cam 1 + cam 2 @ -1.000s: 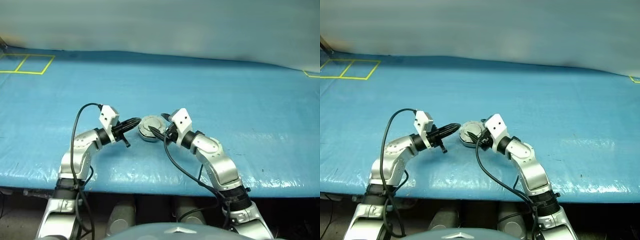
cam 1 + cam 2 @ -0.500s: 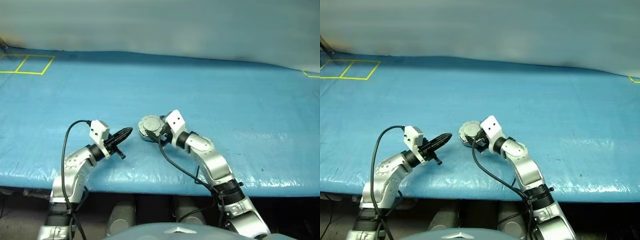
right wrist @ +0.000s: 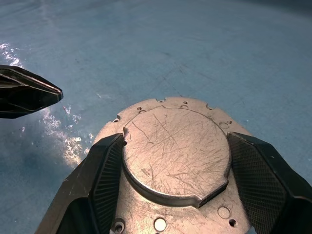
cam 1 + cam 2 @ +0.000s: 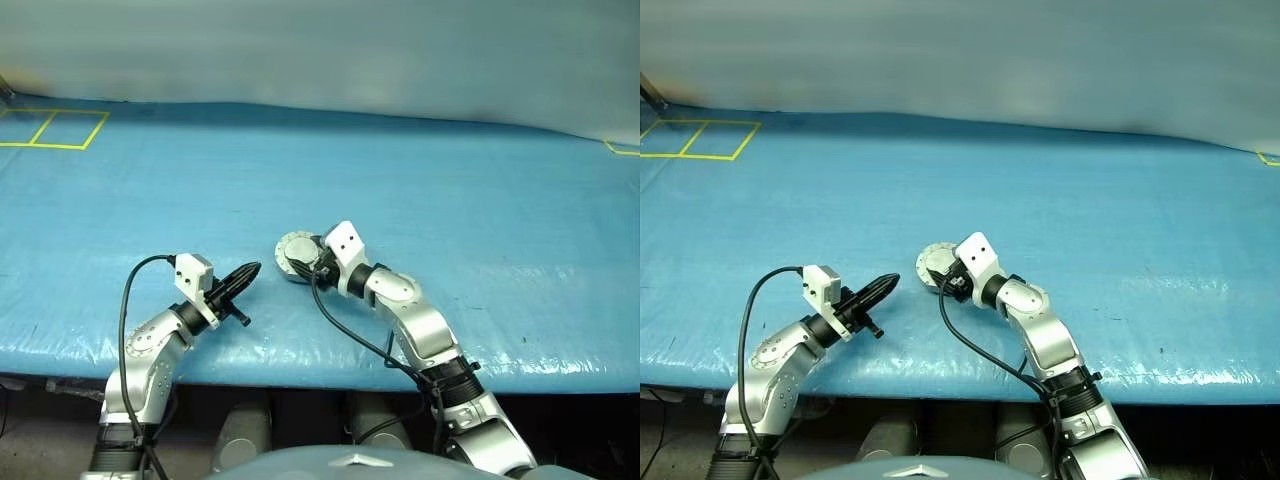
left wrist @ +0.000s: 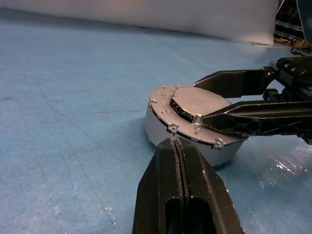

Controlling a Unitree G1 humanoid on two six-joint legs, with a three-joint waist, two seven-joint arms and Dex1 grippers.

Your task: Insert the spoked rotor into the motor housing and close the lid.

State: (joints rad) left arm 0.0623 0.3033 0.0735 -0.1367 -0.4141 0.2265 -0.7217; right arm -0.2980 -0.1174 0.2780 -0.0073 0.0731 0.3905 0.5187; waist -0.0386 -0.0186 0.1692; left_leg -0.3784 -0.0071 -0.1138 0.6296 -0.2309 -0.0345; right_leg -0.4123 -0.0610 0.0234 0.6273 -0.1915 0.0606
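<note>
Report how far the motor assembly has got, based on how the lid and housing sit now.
Done, by the look of it: the lid lies flat on the motor housing, and no rotor lies loose on the blue table, so it is presumably inside. In hand: the right end effector straddles the lid, fingers either side; contact is unclear. The left end effector is shut, beside the housing. Left: confirm the lid is seated, then withdraw.

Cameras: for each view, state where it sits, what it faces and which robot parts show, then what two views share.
Left eye view: on the head, looking forward and down over the blue table; both arms show.
Right eye view: the same scene beside it; both arms again.
Left wrist view: along the shut left gripper toward the lid on the motor housing.
Right wrist view: from just above the lid, right gripper fingers flanking it.
Shared: both wrist views show the lid and the other gripper.
</note>
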